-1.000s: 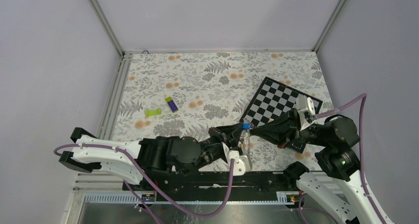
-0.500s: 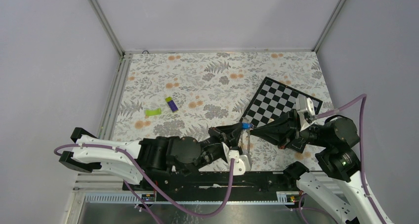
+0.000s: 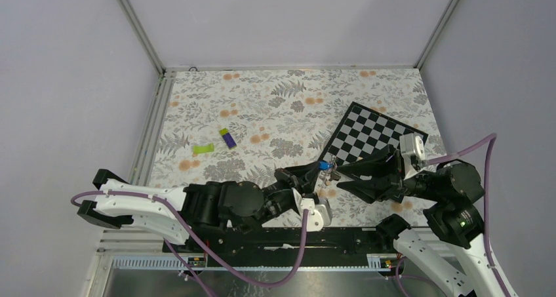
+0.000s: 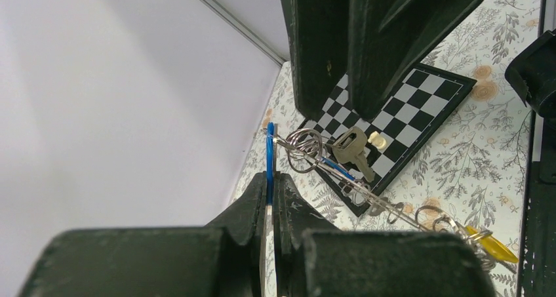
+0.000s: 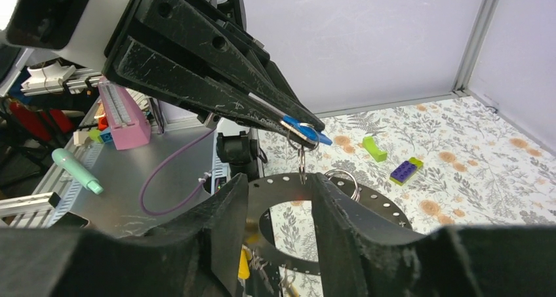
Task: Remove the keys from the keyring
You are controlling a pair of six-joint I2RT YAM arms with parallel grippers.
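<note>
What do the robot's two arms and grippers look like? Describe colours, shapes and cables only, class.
The left arm and right arm match: white shells near the base, rounded black joints further out, and a purple cable looping alongside each. The left gripper and right gripper each have two long, tapering black fingers, visibly scuffed in the right wrist view.

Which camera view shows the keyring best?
The right wrist view: the keyring faces the camera, so its flat perforated rim and wide hole show. The left wrist view shows it edge-on, as a thin line. The top external view shows only a tiny dark cluster.
</note>
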